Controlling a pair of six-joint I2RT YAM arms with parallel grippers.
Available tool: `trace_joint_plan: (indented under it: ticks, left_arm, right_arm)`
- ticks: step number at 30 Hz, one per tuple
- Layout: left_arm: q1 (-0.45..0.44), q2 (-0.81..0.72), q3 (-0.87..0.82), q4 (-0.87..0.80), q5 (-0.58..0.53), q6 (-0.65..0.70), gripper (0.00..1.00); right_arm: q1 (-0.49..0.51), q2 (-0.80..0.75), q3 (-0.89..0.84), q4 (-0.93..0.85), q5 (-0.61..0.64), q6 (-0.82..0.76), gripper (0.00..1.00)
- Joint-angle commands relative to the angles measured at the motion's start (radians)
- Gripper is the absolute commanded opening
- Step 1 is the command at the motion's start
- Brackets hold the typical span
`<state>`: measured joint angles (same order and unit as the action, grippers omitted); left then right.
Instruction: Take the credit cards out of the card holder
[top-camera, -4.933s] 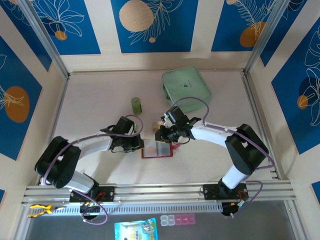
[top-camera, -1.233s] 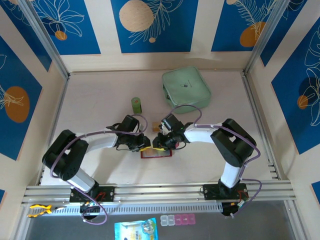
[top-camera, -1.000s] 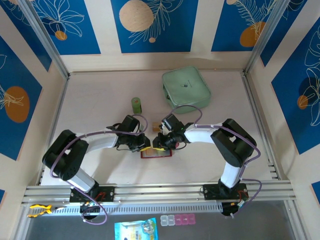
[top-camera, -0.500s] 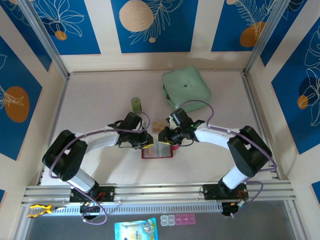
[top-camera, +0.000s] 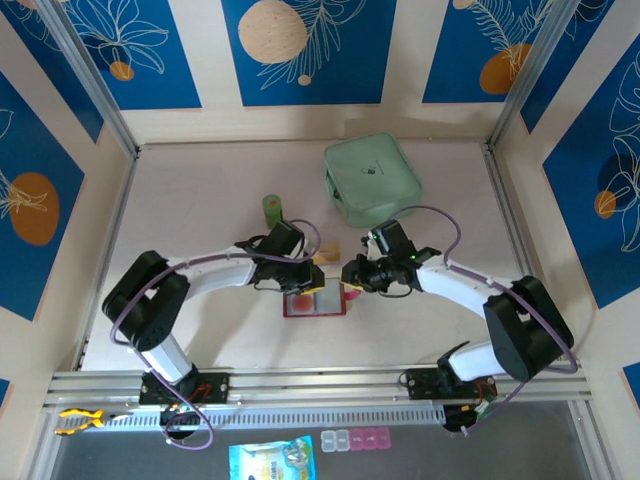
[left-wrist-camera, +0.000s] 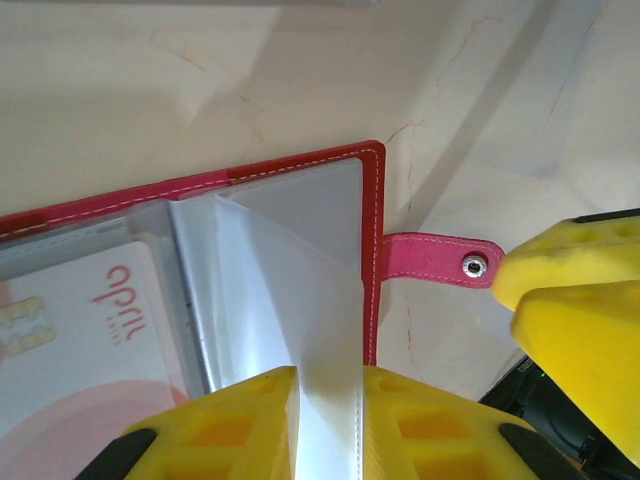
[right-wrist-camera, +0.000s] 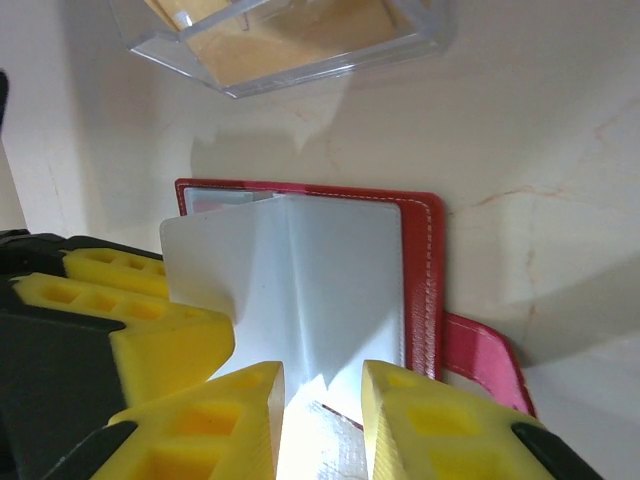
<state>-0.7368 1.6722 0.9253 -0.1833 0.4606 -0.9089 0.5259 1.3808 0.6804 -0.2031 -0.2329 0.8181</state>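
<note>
The card holder (top-camera: 316, 304) lies open on the table (top-camera: 200, 200) between the arms, one card (left-wrist-camera: 85, 330) visible in a pocket; the left gripper (left-wrist-camera: 327, 440) and right gripper (right-wrist-camera: 322, 425) are each part open, neither pinching the raised clear sleeve (left-wrist-camera: 290, 280). Opposing pulls could tear the plastic, or lift the whole holder with the card unreleased; counted: one holder, one visible card, two grippers, one clear box (right-wrist-camera: 290, 40).

Both arms reach forward from their bases and bend inward at the elbows, so the wrists meet midway between them. The left gripper (top-camera: 308, 284) points right, its yellow pads (left-wrist-camera: 230, 430) apart above a clear sleeve (left-wrist-camera: 290, 310). The right gripper (top-camera: 352, 276) points left, almost tip to tip with it. Its jaws are part open beside the strap, with no sleeve between them.
</note>
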Motion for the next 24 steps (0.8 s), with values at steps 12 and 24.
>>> trace_joint_plan:
  ticks: [12, 24]
  left_arm:
    - [-0.024, 0.080, 0.131, -0.078, 0.001, 0.031, 0.30]
    - [-0.006, 0.057, 0.147, -0.120, -0.012, 0.076, 0.33]
  right_arm:
    - [-0.046, -0.103, -0.077, -0.046, -0.029, -0.025, 0.29]
    - [-0.034, -0.080, -0.059, -0.012, -0.045, 0.010, 0.29]
